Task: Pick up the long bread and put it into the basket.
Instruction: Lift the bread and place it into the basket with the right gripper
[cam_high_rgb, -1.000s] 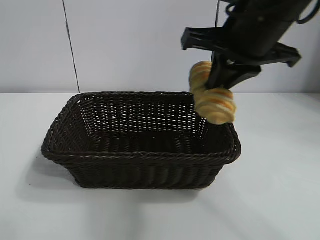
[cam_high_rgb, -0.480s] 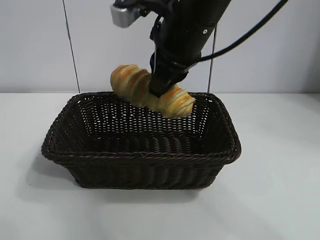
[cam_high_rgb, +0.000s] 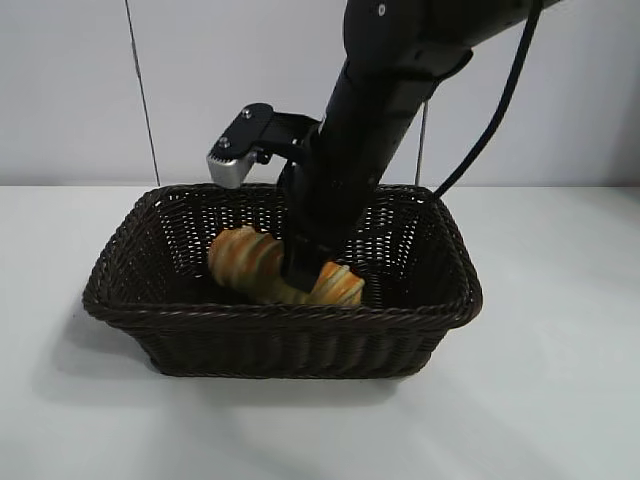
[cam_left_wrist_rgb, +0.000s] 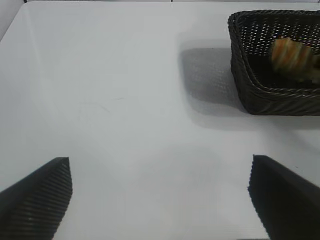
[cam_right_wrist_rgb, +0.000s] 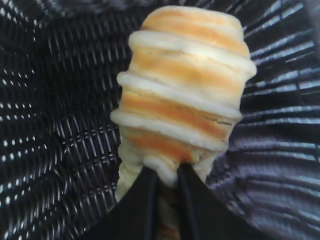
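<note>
In the exterior view the right pincer (cam_high_rgb: 303, 272) reaches down inside the basket (cam_high_rgb: 440, 300), pinching the long bread (cam_high_rgb: 245, 258) near its middle; the loaf lies low between the wicker walls, roughly lengthwise, and whether it touches the woven floor cannot be told. The basket stands on the white worktop (cam_high_rgb: 560, 400) and holds nothing else that shows. From the left wrist view, the left pincer (cam_left_wrist_rgb: 160, 200) hangs spread wide over bare worktop (cam_left_wrist_rgb: 125, 100), well apart from the basket (cam_left_wrist_rgb: 250, 95), with the long bread (cam_left_wrist_rgb: 290, 57) visible inside past the near rim. The right wrist view shows the two dark fingers (cam_right_wrist_rgb: 137, 205) pressed into the striped long bread (cam_right_wrist_rgb: 185, 85), with basket (cam_right_wrist_rgb: 55, 100) weave all around behind it. The placing looks nearly done; only the release remains. The likely hazards, as I judge them: letting go while the loaf hangs above the floor could make it roll or bounce toward a sloping side, and the soft crust could cling to a finger on release and be dragged up. A careless lift could also snag the arm on the braided rim and shift the basket.
</note>
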